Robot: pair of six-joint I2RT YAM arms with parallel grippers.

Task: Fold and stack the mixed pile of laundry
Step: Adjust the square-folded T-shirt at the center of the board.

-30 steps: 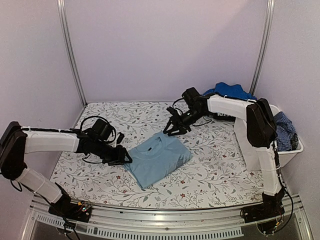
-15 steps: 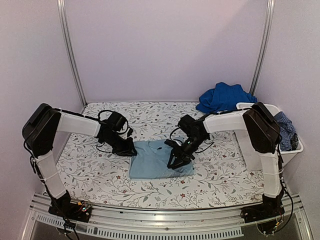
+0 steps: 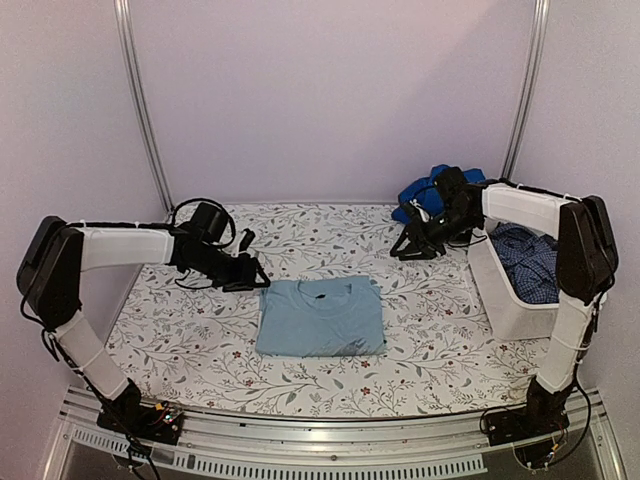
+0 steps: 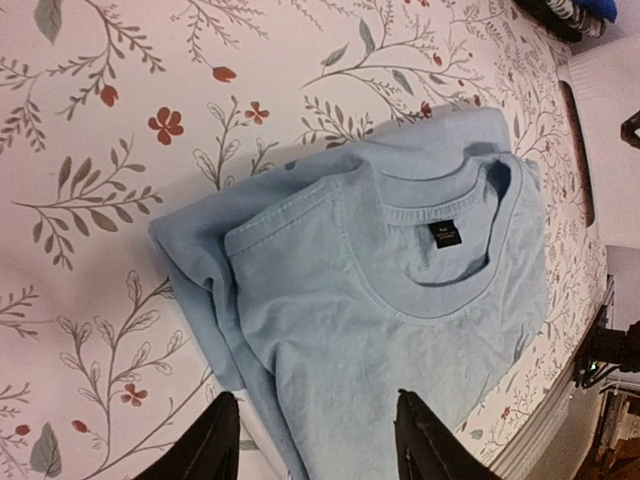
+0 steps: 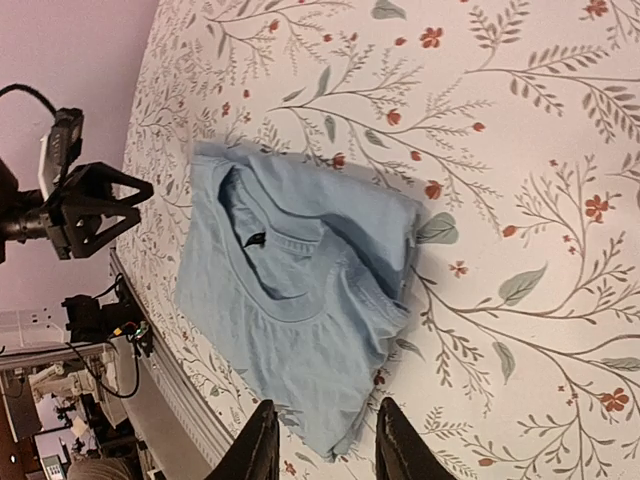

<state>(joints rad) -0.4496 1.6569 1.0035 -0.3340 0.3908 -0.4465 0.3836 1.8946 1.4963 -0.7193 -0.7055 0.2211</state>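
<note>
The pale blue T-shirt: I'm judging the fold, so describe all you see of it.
The pale blue T-shirt looks like soft knit cloth, folded into a neat rectangle, ribbed collar and small black neck label facing up at the far edge. It lies flat mid-table on the floral table cover; nothing grips it.

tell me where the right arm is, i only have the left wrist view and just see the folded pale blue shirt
Observer: The right gripper hovers over the far right of the table cover, near the royal blue garment, well apart from the pale blue shirt.
Operator: is it holding anything
Observer: No, its fingers are parted with nothing between them.
Operator: what's left to fold
Observer: That royal blue garment, plus a dark blue check garment in the white tub.
</note>
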